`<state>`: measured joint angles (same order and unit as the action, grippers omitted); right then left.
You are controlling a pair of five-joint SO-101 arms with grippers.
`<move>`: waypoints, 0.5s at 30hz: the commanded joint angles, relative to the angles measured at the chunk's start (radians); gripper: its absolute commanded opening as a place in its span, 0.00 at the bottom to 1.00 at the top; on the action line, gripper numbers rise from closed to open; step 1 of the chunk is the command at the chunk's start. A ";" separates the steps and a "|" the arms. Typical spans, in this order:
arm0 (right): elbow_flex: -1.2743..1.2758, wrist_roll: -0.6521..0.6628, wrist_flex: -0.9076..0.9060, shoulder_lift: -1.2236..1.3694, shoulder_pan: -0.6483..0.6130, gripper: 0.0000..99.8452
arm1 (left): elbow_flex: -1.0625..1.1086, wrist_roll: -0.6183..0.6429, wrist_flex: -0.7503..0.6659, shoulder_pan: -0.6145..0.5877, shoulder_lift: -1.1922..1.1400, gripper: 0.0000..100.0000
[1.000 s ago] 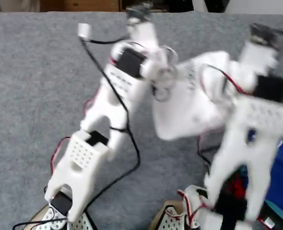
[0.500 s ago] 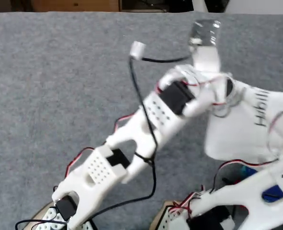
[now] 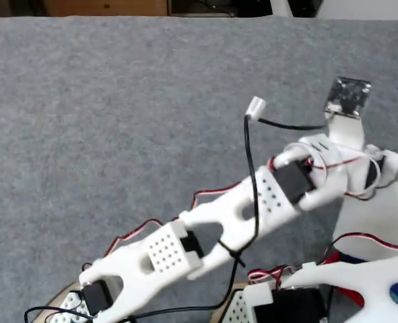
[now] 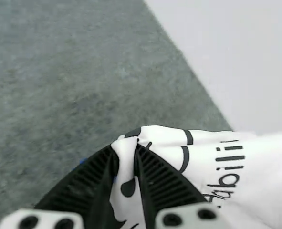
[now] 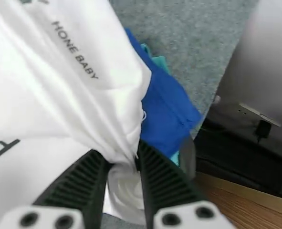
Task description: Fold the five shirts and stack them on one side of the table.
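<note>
White shirt [image 4: 222, 157] pinched by left tool [image 4: 125, 155], right tool [image 5: 124, 160], blue shirt [image 5: 168, 112] beneath

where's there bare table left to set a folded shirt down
The far and left stretch of the grey table is bare, from the far edge down to the left arm. The near right corner is crowded: the left tool and right tool both grip the white shirt there, with a blue shirt next to it.

Grey table cover [image 3: 84, 101] matt, seemingly felt-like cloth, white shirt [image 4: 255, 191] soft cloth, left gripper [image 4: 125, 150] ribbed black plastic
</note>
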<state>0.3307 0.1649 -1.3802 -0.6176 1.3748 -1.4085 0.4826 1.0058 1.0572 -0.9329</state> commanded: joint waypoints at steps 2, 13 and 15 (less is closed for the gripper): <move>-0.001 0.032 0.031 0.004 0.042 0.00 | -0.006 0.002 -0.064 0.041 0.016 0.02; 0.067 0.138 0.034 0.002 0.041 0.04 | -0.005 0.006 0.002 0.052 0.015 0.12; 0.068 0.135 0.034 0.002 0.044 0.11 | -0.005 0.006 0.023 0.052 0.016 0.14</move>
<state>0.3997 0.2923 -1.3679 -0.6160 1.4024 -1.4085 0.4826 1.0058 1.1001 -0.9329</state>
